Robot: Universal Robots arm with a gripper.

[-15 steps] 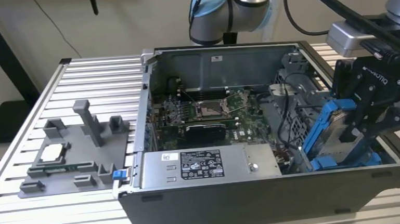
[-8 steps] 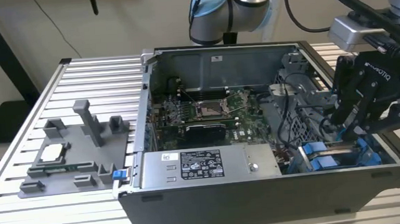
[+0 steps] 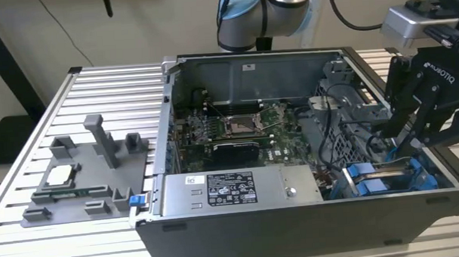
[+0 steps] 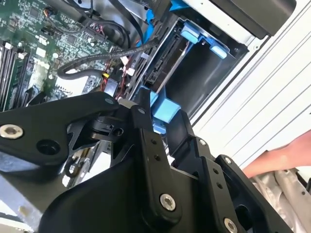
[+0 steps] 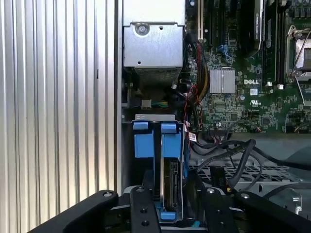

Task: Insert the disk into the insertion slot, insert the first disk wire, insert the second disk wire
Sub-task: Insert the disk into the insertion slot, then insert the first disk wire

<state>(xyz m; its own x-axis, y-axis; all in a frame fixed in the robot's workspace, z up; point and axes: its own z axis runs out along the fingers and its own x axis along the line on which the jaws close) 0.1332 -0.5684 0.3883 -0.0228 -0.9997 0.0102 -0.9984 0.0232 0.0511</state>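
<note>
The disk [image 5: 171, 184] stands on edge in the insertion slot [image 5: 153, 117], the grey metal bay with blue trim at the case's corner on the exterior view's right. Its dark side [image 4: 163, 68] and blue carrier end [image 4: 165, 110] show in the second wrist view. My gripper [image 5: 174, 195] [image 4: 163, 109] reaches down into the case [image 3: 403, 139], and its black fingers [image 5: 143, 204] straddle the disk's blue end, open around it. A second blue carrier [image 5: 145, 141] sits beside the disk. Loose black cables [image 5: 233, 150] [image 4: 97, 60] lie next to the bay.
A grey labelled power-supply box [image 3: 233, 191] fills the case's near side, with the green motherboard [image 3: 238, 128] behind it. A perforated metal cage [image 5: 248, 170] borders the bay. A grey fixture [image 3: 89, 173] stands on the slatted table. A person's hand [image 4: 286, 155] rests outside the case.
</note>
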